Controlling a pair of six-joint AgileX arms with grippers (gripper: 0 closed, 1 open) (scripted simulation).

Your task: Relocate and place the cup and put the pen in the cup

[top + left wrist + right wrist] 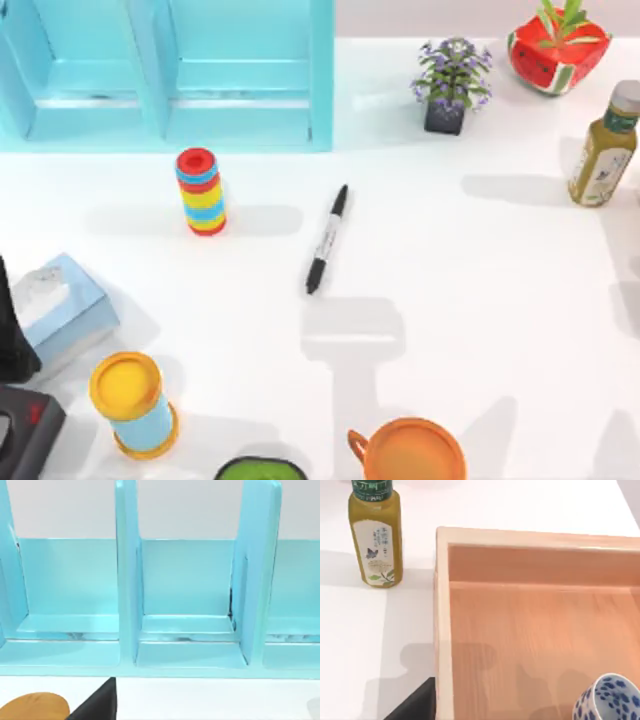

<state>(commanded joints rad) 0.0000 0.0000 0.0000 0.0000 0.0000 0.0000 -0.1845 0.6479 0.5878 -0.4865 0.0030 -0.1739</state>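
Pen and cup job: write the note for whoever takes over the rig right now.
Grippers: neither arm holds anything that I can see; whether either one is open or shut cannot be told.
Pen: lying flat on the white table near the middle of the top view, right of the ring stack.
Cup: upright inside the wooden tray in the right wrist view, at the bottom right.
Done: nothing yet.
Left: move and set down the cup, then put the pen in it.

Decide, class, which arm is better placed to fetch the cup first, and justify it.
Probably the right arm: its wrist view shows the cup close by inside a wooden tray, at the bottom right. The left wrist faces the blue shelf.
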